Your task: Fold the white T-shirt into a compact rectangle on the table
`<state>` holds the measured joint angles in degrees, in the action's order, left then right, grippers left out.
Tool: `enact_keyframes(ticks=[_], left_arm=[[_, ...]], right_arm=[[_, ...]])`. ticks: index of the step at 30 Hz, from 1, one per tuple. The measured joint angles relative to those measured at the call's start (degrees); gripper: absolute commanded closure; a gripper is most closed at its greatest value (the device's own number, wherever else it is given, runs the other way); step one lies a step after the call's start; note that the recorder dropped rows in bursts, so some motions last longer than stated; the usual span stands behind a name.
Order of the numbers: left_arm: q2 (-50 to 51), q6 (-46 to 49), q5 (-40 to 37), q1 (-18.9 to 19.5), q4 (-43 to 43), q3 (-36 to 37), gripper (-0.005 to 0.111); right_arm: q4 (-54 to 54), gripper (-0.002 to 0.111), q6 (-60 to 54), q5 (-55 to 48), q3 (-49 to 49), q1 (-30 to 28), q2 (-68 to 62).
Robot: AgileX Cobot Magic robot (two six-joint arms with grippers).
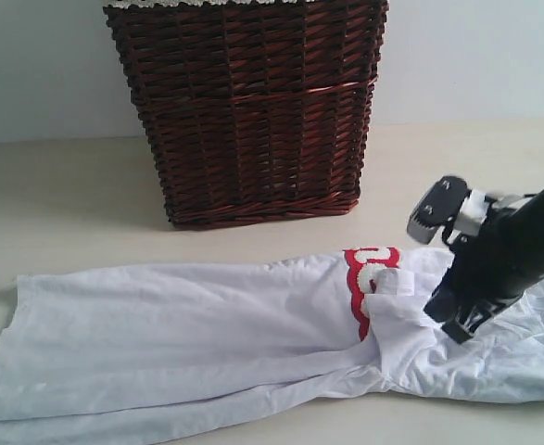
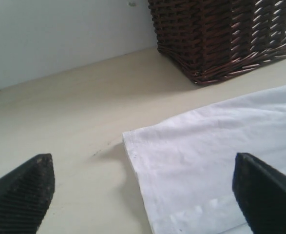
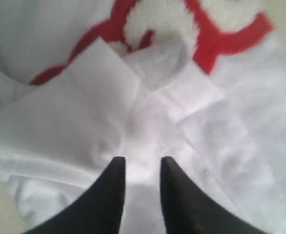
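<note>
The white T-shirt (image 1: 188, 315) lies stretched across the table (image 1: 58, 195), partly folded lengthwise, with its red band (image 1: 369, 269) and fuzzy white lettering bunched near the right. My right gripper (image 1: 452, 320) is down on the crumpled cloth just right of the band. In the right wrist view its fingers (image 3: 143, 163) stand a narrow gap apart over white folds (image 3: 84, 112), with cloth showing in the gap. My left gripper (image 2: 143, 195) is open wide above the shirt's hem corner (image 2: 133, 139), gripping nothing. It does not show in the exterior view.
A dark brown wicker basket (image 1: 244, 102) with white lace trim stands at the back of the table behind the shirt, and also appears in the left wrist view (image 2: 225, 34). Bare table (image 2: 60, 122) lies left of the hem. A pale wall runs behind.
</note>
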<state>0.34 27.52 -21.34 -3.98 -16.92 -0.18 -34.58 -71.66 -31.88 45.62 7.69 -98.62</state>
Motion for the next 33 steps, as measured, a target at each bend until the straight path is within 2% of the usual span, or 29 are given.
enact_keyframes(ticks=[2,4,7,11,18,28,33], left_arm=[[0.0,0.0,0.0,0.0,0.0,0.0,0.013],[0.0,0.0,0.0,0.0,0.0,0.0,0.013],[0.0,0.0,0.0,0.0,0.0,0.0,0.013],[0.0,0.0,0.0,0.0,0.0,0.0,0.013],[0.0,0.0,0.0,0.0,0.0,0.0,0.013],[0.0,0.0,0.0,0.0,0.0,0.0,0.013],[0.0,0.0,0.0,0.0,0.0,0.0,0.013]], right_arm=[[0.0,0.032,0.8,-0.8,0.0,-1.2,4.9],[0.0,0.014,2.3,-0.4,0.0,-2.8,8.9],[-0.6,0.003,4.0,3.9,-0.9,-6.7,11.1],[-1.4,0.003,9.8,6.5,-2.7,-13.0,9.4],[-2.5,0.003,17.4,4.3,-5.1,-21.2,3.6],[-8.0,0.004,17.6,4.4,-4.6,-22.3,-3.9],[-12.0,0.009,14.7,3.7,-3.7,-22.4,-5.4]])
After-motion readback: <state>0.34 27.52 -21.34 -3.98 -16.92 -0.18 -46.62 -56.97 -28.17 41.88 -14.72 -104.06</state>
